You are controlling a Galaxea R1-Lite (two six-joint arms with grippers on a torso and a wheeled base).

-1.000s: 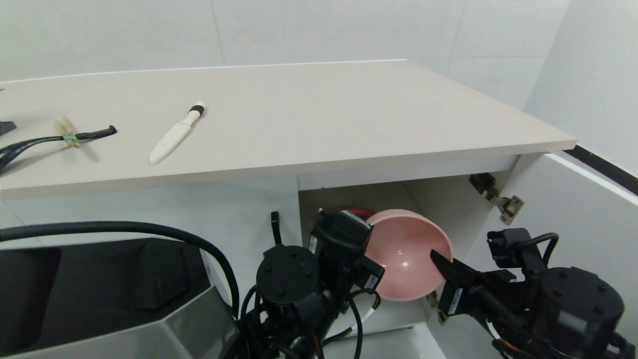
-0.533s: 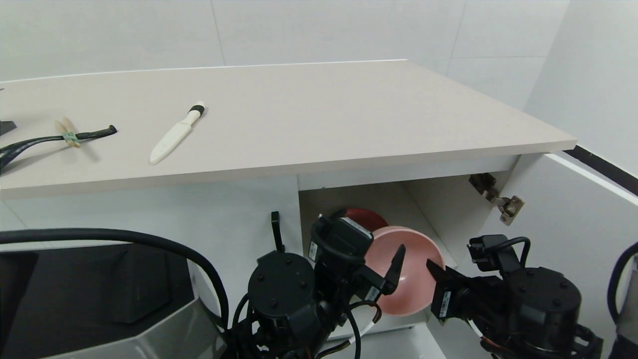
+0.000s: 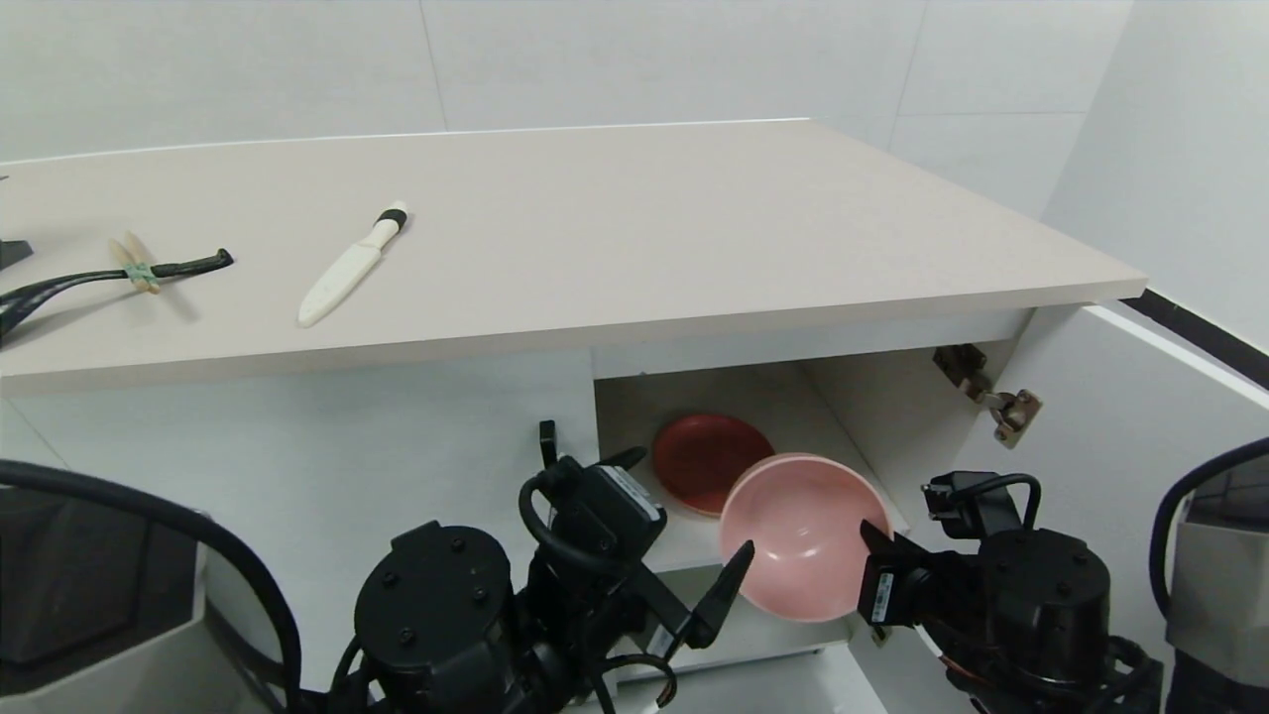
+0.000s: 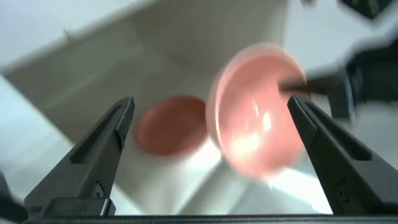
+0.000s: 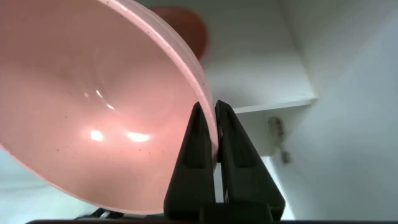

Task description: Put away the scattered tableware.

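Now right gripper (image 5: 210, 124) pinches the pink bowl (image 3: 798, 535) by its rim, bowl tilted at the cabinet (image 3: 872, 397) mouth beside the red plate (image 3: 709, 461); left gripper (image 4: 210, 109) spread wide, empty, outside the cabinet.

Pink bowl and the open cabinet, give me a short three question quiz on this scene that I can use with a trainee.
1. True or false: the right gripper is shut on the rim of the pink bowl.
2. Where does the red plate lie? A: on the countertop. B: on the cabinet shelf. C: inside the pink bowl.
3. Fill in the blank: the left gripper has its jaws ____ and holds nothing.

Key: 1 true; 2 B; 3 open.
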